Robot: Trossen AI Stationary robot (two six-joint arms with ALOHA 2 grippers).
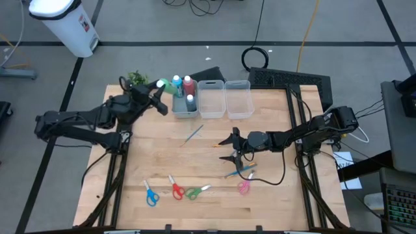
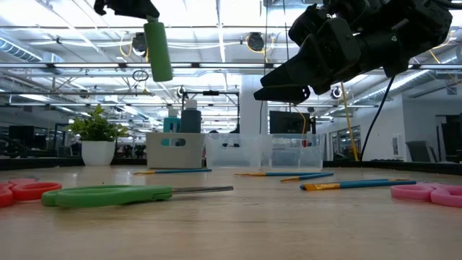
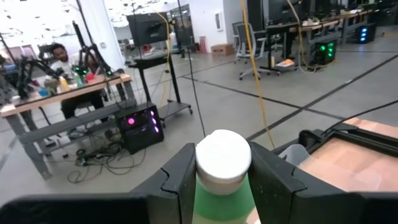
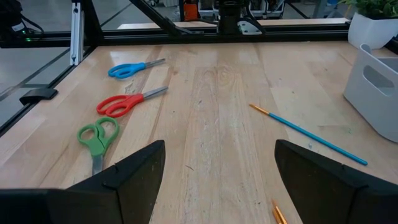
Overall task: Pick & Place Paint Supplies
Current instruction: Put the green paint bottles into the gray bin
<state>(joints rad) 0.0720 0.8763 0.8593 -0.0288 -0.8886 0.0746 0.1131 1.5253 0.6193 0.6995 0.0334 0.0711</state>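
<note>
My left gripper (image 1: 160, 93) is shut on a green paint bottle (image 2: 158, 50) with a white cap (image 3: 222, 158), high above the table's far left, close to a bin (image 1: 184, 107) that holds three other bottles. Over the table's middle right, my right gripper (image 1: 231, 146) stands open with nothing between its fingers. Blue (image 1: 151, 194), red (image 1: 176, 189), green (image 1: 194, 192) and pink (image 1: 244, 187) scissors lie flat near the front edge. One thin brush (image 1: 193, 134) lies mid-table, and another brush (image 1: 239, 171) lies just in front of my right gripper. My left gripper pinches the green bottle's white cap between its two fingers (image 3: 179, 180). The fingers reach in roughly level. The bottle hangs below them, nearly upright and slightly tilted, lifted well clear of the table.
Two clear bins (image 1: 211, 99) (image 1: 238, 99) stand beside the bottle bin along the far edge. A small potted plant (image 1: 136, 78) sits at the far left corner. In the room beyond the table, a person sits at a desk (image 3: 62, 62).
</note>
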